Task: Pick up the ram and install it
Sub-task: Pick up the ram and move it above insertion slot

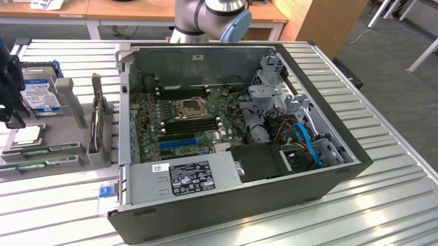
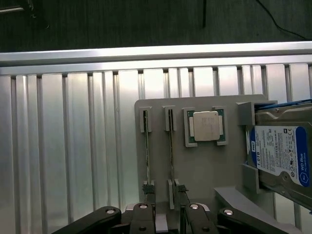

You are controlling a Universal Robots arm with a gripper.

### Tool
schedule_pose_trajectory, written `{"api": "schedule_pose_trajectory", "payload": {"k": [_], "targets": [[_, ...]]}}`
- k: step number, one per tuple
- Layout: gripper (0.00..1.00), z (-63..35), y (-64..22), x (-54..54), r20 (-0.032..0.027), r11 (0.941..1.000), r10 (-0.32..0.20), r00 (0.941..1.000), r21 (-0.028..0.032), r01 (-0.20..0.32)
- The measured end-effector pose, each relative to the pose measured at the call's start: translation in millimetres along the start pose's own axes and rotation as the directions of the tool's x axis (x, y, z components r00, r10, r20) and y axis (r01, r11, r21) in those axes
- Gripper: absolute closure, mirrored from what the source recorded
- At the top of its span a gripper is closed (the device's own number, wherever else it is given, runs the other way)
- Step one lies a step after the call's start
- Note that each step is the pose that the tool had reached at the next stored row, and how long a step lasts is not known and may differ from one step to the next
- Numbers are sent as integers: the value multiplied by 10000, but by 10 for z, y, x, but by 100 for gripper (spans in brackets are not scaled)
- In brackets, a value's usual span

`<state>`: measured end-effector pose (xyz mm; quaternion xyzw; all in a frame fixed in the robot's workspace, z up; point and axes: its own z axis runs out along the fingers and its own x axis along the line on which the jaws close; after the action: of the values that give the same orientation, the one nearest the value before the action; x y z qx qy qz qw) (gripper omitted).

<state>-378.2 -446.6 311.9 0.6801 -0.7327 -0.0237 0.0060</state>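
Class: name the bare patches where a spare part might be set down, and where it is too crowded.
Free: the slatted table on the exterior view's right of the computer case, and the wide slats beside the grey holder. Crowded: the holder itself, with two ram sticks, a processor and the hard drive; also inside the case.
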Motion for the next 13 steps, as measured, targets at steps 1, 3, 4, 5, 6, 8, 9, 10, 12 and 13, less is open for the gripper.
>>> {"api": "schedule_pose_trajectory", "payload": {"k": [1, 3, 4, 5, 6, 8, 9, 10, 12, 13], "targets": [[71, 12, -1, 1, 0, 10000, -6, 10000, 0, 6], [71, 35, -2, 1, -1, 10000, -18, 10000, 0, 18], [71, 47, -2, 1, -1, 10000, -23, 10000, -1, 23], [71, 62, -3, 2, -1, 10000, -29, 10000, -1, 29], [71, 80, -4, 2, -1, 10000, -36, 10000, 0, 36], [71, 114, -5, 3, -2, 10000, -51, 10000, -1, 51], [71, 131, -6, 3, -2, 10000, -58, 10000, -1, 58], [71, 147, -7, 3, -2, 10000, -65, 10000, -1, 65], [71, 174, -7, 4, -3, 10000, -79, 10000, -2, 79], [71, 185, -8, 5, -4, 10000, -85, 10000, -3, 85]]}}
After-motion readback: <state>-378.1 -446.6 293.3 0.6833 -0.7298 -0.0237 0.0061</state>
